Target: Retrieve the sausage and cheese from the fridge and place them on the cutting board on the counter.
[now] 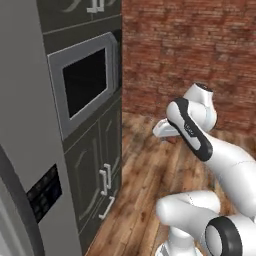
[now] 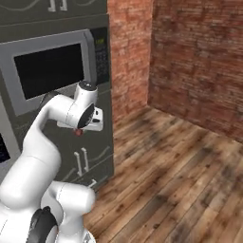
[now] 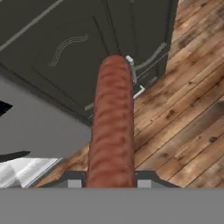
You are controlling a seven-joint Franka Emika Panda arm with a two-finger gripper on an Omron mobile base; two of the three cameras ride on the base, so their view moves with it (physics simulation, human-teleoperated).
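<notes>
**Sausage pinched in the claw, beside the fridge and dark cabinets**

The sausage is the thing we follow here, and we see it held in the claw, whose two tips press on its sides near the bottom of the hand view. It runs straight out from the claw as a reddish-brown cylinder with a rounded far end. In the right base view a small red bit of it shows just under the hand.

Going from the largest thing down: the fridge stands to the claw's left in the left base view, a tall grey body with a long dark curved handle and a small dark panel on its door. We can read no writing on that panel; its marks are too small to tell.

Next to the fridge is the dark cabinet wall, with pale handles on its lower doors. Set into it, above the claw, is a built-in oven with a grey frame and black window; the keypad at its side is too blurred for us to read.

Beyond the claw and to its right stands a red brick wall. Below the claw lies the wooden plank floor.

The cabinet doors are the nearest thing ahead of the sausage in the hand view, apart from it. We find no brand or label that can be read.
</notes>
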